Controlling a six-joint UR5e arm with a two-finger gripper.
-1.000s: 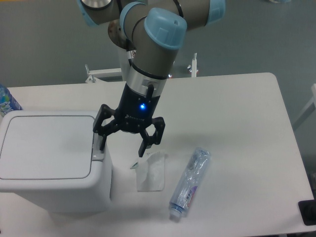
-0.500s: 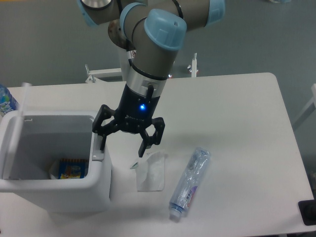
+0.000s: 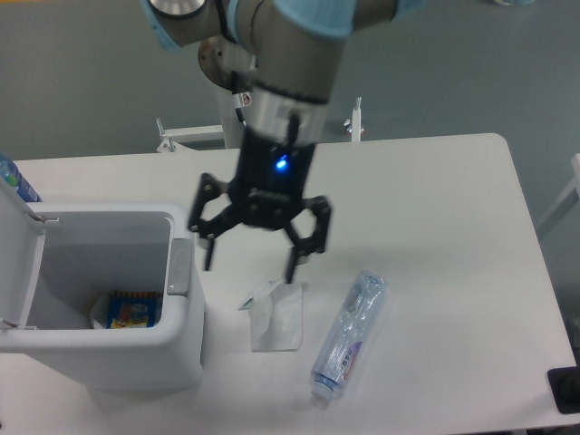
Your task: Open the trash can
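Gripper (image 3: 252, 261) hung with fingers spread and empty, above the table just right of the opened trash can (image 3: 100, 308).

At far left the lid (image 3: 16, 258) stood swung up on its hinge, so the bin's cavity showed a yellow-and-blue packet (image 3: 131, 308) on the bottom; the can sat at the table's left front. Its grey push-button tab (image 3: 178, 267) lay on the right rim, free of the fingers, which fits a press-to-release latch now let go. Judged: task effectively complete. Right of the can, a clear plastic wrapper (image 3: 276, 315) lay flat, then a plastic bottle (image 3: 348, 339) on its side, likely waiting as rubbish.
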